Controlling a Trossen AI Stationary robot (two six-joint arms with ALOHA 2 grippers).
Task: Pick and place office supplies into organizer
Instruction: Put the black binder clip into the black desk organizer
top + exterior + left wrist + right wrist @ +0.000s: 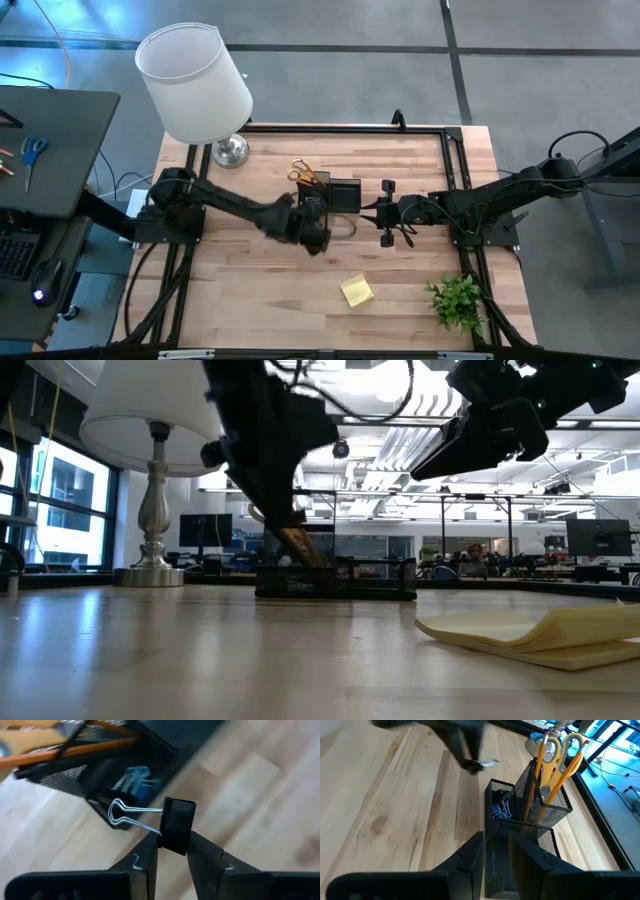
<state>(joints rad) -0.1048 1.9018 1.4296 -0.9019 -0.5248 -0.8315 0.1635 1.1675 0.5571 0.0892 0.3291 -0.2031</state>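
A: High view first: where is the left tool [318, 222] against the organizer [338, 194]?

B: Just beside it, on the side toward the sticky-note pad [357, 291]. The right tool [388, 213] waits just off the organizer's far flank, about equally near. Yellow-handled scissors [301, 171] already stand in the tall cup.

A: Low view?

B: The organizer [336, 577] sits on the worktop [200, 660] with the left arm hanging over its lamp [150, 450] end. The pad [545, 632] lies well apart, nearer the camera.

A: Left wrist view: what's held?

B: The left tool [172, 851] is clamped on a black binder clip [176, 824]; its wire handles point toward the organizer [107, 780], long axis aimed at the low compartment, where blue clips [134, 779] lie. I judge the drop needs a short carry forward.

A: Right wrist view?

B: The right tool [496, 851] has fingers slightly apart, holding nothing, above and just beside the organizer [517, 817]. Pencils [543, 757] stand upright beside the scissors.

A: Any writing?

B: None legible anywhere.
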